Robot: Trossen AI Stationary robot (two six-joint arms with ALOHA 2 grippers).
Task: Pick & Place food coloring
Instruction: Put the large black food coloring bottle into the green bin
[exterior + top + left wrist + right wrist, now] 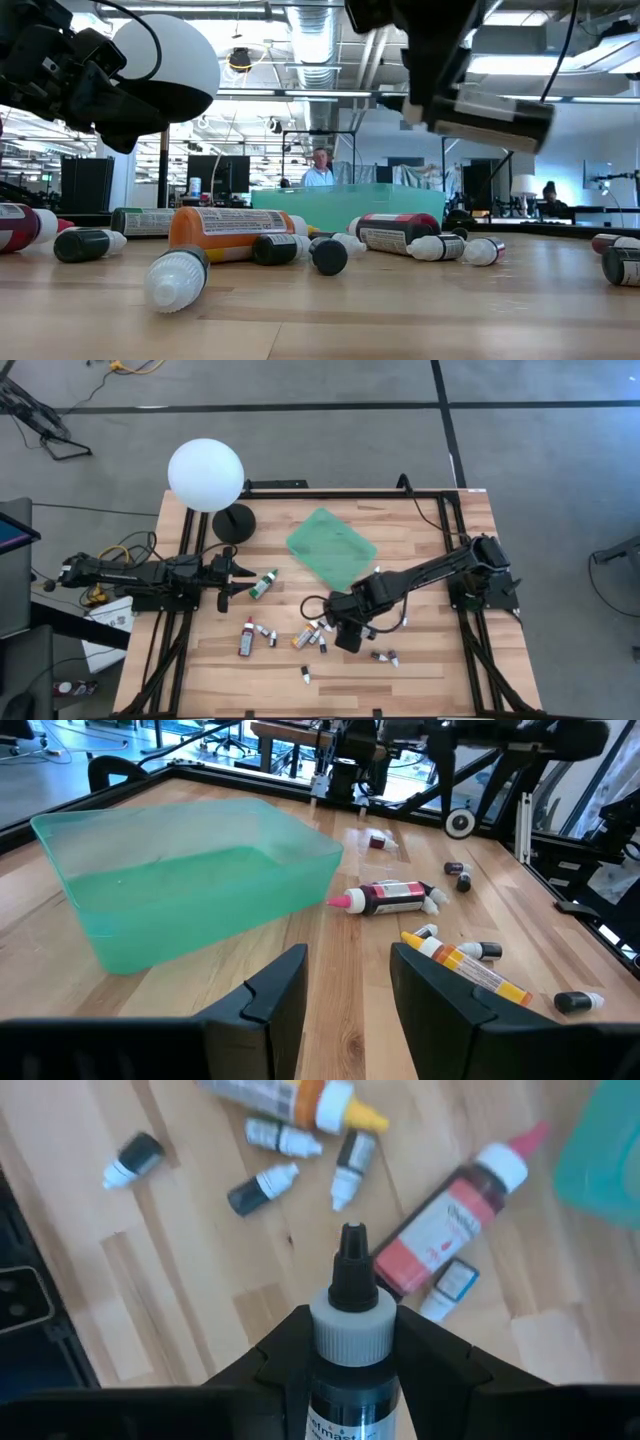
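Tray (331, 546): translucent green. Globe lamp (205, 475): white on a black base. Worktop (420, 660): light wood planks; held bottle (348, 1335): white collar, black tip.

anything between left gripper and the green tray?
Only one green bottle on the table, right of the left gripper and short of the green tray, per the high view.

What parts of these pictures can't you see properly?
- Right wrist view: the lower body of the white-collared, black-tipped bottle, hidden between the right pincer's fingers and cut by the edge.
- High view: the tiny bottles' labels, too small.
- Low view: the inside of the green plastic tray, hidden by its wall.
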